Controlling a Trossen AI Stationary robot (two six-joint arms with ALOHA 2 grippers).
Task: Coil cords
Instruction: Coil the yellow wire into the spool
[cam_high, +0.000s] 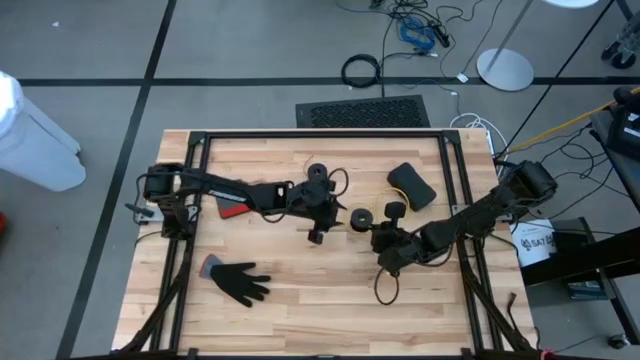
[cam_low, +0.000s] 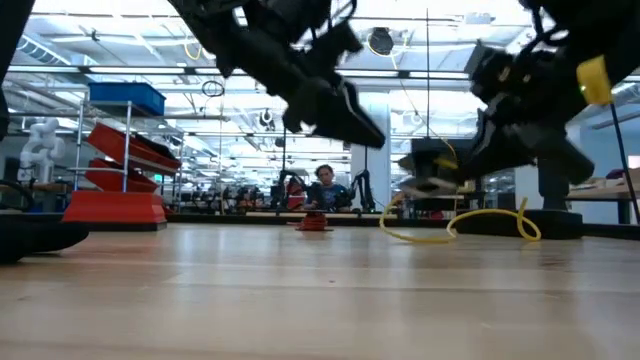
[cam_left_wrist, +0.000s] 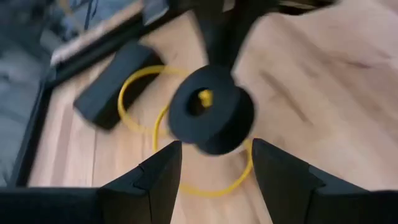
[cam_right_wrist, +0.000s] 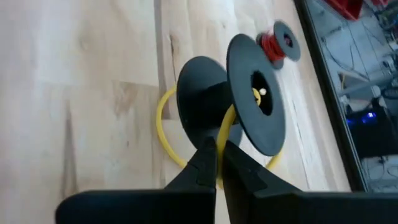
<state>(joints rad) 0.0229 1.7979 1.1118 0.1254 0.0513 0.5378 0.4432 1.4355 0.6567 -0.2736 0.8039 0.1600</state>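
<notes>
Yellow-orange cord (cam_right_wrist: 163, 134) looped round black spool (cam_right_wrist: 233, 106), right tool (cam_right_wrist: 216, 163) pinched on it, left tool (cam_left_wrist: 214, 168) half open, black glove (cam_high: 238, 281) apart

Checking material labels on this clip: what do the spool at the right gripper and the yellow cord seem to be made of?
Spool: looks like matte black plastic, with smooth, even flanges showing no shine. Yellow cord: apparently a rubber- or plastic-jacketed wire, smooth and bending in loose curves. Neither material is certain from looks.

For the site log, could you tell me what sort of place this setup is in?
Most likely a large robotics lab or workshop. Behind the wooden table stand red shelving and a person at a bench; loose cables lie on the floor.
</notes>
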